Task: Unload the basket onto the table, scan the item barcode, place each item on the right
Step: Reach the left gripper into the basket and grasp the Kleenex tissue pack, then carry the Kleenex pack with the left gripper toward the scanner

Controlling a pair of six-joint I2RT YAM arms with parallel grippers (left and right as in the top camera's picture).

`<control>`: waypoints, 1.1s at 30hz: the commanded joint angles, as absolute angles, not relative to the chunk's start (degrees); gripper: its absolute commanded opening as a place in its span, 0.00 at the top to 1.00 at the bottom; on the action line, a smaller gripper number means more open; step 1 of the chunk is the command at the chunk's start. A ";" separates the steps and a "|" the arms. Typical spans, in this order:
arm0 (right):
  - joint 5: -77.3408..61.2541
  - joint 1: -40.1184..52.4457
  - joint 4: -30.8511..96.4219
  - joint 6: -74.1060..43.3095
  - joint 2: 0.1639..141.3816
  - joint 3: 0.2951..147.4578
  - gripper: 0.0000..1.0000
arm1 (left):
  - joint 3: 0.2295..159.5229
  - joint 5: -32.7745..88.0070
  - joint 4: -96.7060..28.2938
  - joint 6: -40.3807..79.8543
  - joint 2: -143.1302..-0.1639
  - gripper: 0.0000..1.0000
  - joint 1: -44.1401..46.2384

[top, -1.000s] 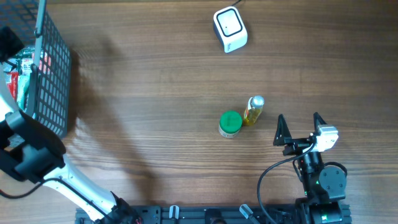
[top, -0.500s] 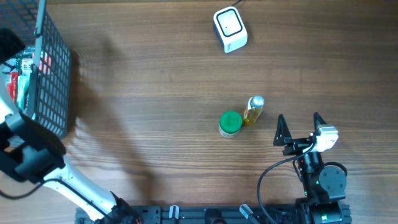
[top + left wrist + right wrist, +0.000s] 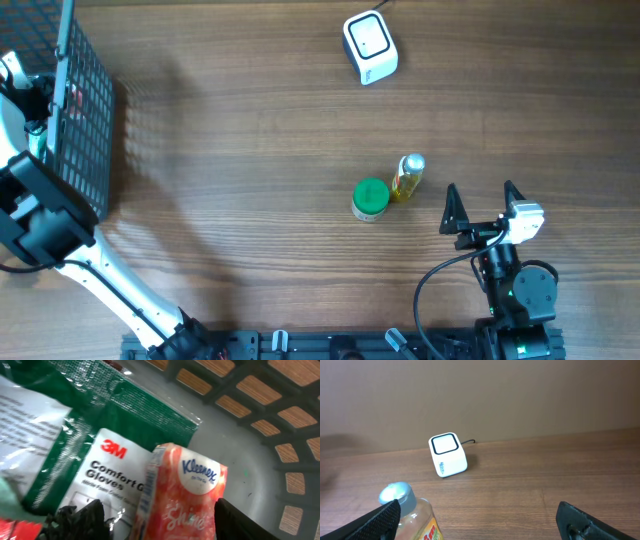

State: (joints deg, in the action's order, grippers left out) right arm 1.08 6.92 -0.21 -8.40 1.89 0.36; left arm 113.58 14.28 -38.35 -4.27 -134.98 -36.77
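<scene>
Now both stand open: left gripper (image 3: 157, 508) straddling one Kleenex pack (image 3: 187, 492) on one gloves packet (image 3: 107, 475) in the basket (image 3: 85, 120), right gripper (image 3: 480, 188) empty near one bottle (image 3: 408, 178), one jar (image 3: 371, 198), one scanner (image 3: 370, 47).

left gripper (image 3: 160, 522): inside basket (image 3: 88, 120) | tissue pack (image 3: 187, 495) between its fingers, lying on gloves packet (image 3: 110, 467), which runs to its left | right gripper (image 3: 480, 195): above table (image 3: 250, 150) | bottle (image 3: 408, 177) near, ahead-left | jar (image 3: 371, 198) just beside bottle, further left | scanner (image 3: 370, 46) well ahead, leftward
</scene>
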 commanded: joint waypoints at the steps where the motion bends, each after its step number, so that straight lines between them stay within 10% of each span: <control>1: 0.32 6.72 -0.40 -9.15 1.93 0.30 0.00 | 113.12 17.37 -38.22 -5.56 -138.50 0.46 -37.01; 9: 0.32 6.72 -0.40 -9.17 1.93 0.30 0.00 | 113.16 17.08 -38.22 -5.56 -135.68 0.95 -37.08; 33: 0.30 6.72 -0.40 -9.15 1.93 0.30 0.00 | 113.14 8.51 -59.35 18.70 -89.21 0.96 -30.37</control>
